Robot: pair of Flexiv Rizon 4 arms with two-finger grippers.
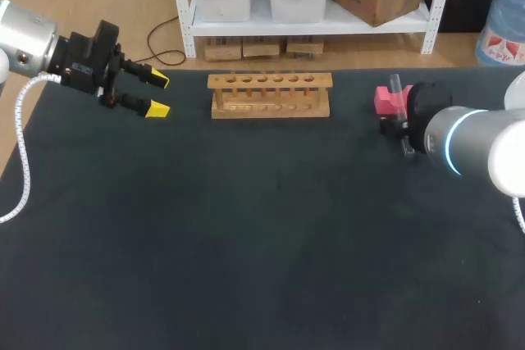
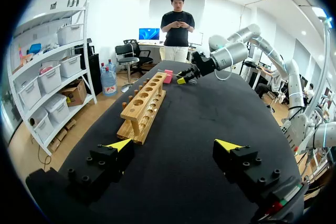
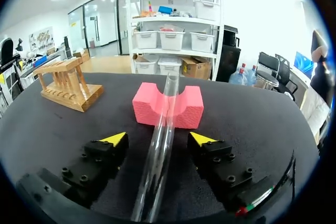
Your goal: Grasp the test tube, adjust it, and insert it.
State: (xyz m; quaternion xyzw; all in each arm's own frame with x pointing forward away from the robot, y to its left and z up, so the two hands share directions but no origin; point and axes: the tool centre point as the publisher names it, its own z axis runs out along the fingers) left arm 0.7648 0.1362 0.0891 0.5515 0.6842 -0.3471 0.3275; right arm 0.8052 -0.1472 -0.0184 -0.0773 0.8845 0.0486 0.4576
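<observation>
A clear glass test tube (image 3: pixel 164 124) leans in the notch of a pink foam block (image 3: pixel 186 109) at the table's right, its near end running down between the fingers of my right gripper (image 3: pixel 157 139). Both yellow tips stand a little off the glass, so that gripper is open around the tube. From above, the tube (image 1: pixel 395 92) and block (image 1: pixel 382 101) show just past my right wrist. The wooden rack (image 1: pixel 271 94) with a row of holes stands at the back middle. My left gripper (image 1: pixel 157 94) hovers open and empty to the left of the rack (image 2: pixel 143 106).
The dark table (image 1: pixel 262 235) spreads wide in front of the rack and block. Its back edge runs close behind the rack. In the left wrist view my right gripper (image 2: pixel 184 77) shows beside the pink block (image 2: pixel 168 75) at the rack's far end.
</observation>
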